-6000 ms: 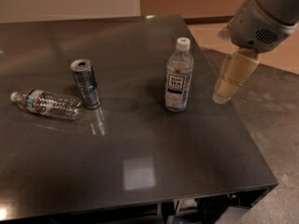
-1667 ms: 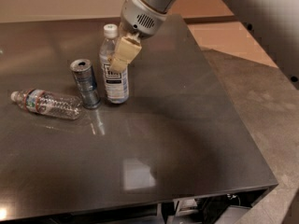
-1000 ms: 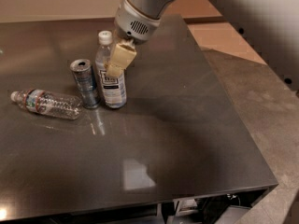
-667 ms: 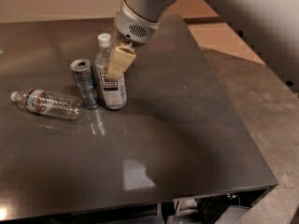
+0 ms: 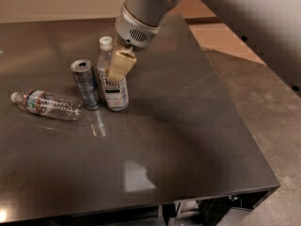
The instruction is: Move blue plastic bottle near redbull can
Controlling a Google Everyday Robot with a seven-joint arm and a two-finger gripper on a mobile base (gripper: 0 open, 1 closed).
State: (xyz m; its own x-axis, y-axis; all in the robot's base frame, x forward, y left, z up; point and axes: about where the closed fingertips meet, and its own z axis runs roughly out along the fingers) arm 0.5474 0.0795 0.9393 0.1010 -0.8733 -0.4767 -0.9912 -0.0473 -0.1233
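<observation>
The blue plastic bottle [image 5: 113, 91], with a white cap and a white-and-dark label, stands upright on the dark table [image 5: 188, 126]. The redbull can [image 5: 86, 84] stands upright just left of it, almost touching. My gripper [image 5: 113, 70] comes down from the upper right and is opening around the bottle's upper body. One tan finger [image 5: 120, 65] lies across the bottle's front; the other is hidden behind the bottle.
A crinkled clear bottle [image 5: 47, 104] with a red-and-blue label lies on its side left of the can. The table's right edge [image 5: 235, 107] drops to a grey floor. My arm fills the upper right.
Six seconds ago the bottle stood alone at mid-table with the gripper to its right. It has been carried left to beside the can. Over the last second it has hardly moved.
</observation>
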